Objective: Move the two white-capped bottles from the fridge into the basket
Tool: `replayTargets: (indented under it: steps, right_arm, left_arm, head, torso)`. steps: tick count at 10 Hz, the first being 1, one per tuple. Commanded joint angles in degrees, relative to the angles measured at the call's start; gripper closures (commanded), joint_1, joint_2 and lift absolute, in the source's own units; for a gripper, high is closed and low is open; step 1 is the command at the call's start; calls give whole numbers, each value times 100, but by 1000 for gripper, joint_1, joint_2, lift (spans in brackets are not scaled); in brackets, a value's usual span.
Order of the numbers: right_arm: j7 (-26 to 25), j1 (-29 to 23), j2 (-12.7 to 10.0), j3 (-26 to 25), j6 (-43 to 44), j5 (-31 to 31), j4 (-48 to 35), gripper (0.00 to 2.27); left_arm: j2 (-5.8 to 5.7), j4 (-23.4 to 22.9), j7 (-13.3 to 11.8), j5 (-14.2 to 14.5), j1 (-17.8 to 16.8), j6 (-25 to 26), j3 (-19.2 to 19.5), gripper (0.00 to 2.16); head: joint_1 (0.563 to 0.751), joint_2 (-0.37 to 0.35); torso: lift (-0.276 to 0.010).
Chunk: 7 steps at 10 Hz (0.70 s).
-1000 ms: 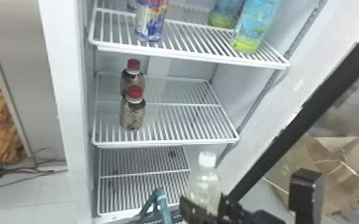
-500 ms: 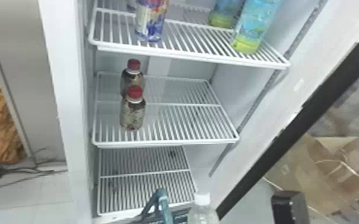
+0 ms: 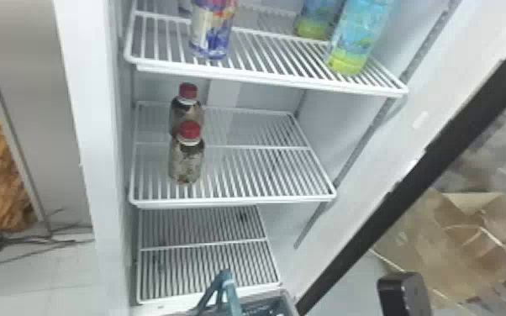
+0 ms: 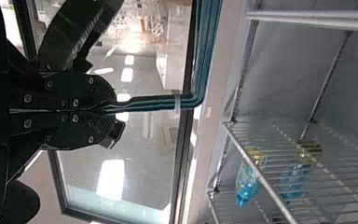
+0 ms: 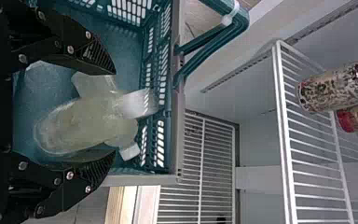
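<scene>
A black block of my right gripper's wrist [image 3: 403, 294] stands at the bottom right of the head view. In the right wrist view, my right gripper [image 5: 110, 114] is open inside the teal basket [image 5: 168, 60], a finger on each side of a pale white-capped bottle [image 5: 79, 122] lying there. Partly under it lies another bottle, its white cap [image 5: 130, 151] showing. The basket's rim [image 3: 283, 294] and raised handle [image 3: 232, 294] stand at the bottom of the head view. My left gripper [image 4: 109, 108] is shut on the basket's handle [image 4: 156, 103] in the left wrist view.
Two red-capped dark bottles [image 3: 186, 161] stand on the middle shelf [image 3: 260, 172]. A can-like container [image 3: 212, 31] and blue-green bottles [image 3: 355, 38] are on the upper shelf. The fridge door's black edge [image 3: 420, 166] slants along the right, with brown paper [image 3: 466, 235] beyond it.
The white-capped bottle at my right gripper has gone down out of the head view and now lies between open fingers in the basket. The right wrist has lowered and shifted slightly left.
</scene>
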State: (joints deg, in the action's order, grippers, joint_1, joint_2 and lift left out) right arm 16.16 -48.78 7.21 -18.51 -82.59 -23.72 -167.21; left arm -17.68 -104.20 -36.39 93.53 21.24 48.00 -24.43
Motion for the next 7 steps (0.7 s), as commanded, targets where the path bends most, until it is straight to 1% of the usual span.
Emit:
replayTargets:
  steps: [1, 3, 5, 7]
  right_arm:
    - [10, 27, 0, -11, 160, 30, 8, 486]
    - [1, 27, -18, 0, 835, 122, 36, 504]
    - [115, 237, -97, 46, 2072, 19, 542, 504]
    - [115, 322, -193, 137, 3253, 87, 809, 498]
  left_arm:
    - [2, -7, 1, 5, -1, -5, -2, 1124]
    - [2, -7, 1, 5, -1, -5, 9, 1122]
    - [2, -7, 1, 16, 13, -19, 9, 1124]
    - [10, -7, 1, 16, 13, -19, 9, 1122]
  head:
    - [695, -350]
    - [695, -350]
    - [695, -350]
    - [695, -350]
  torso:
    - [-260]
    - [-260]
    - [-260]
    - [-260]
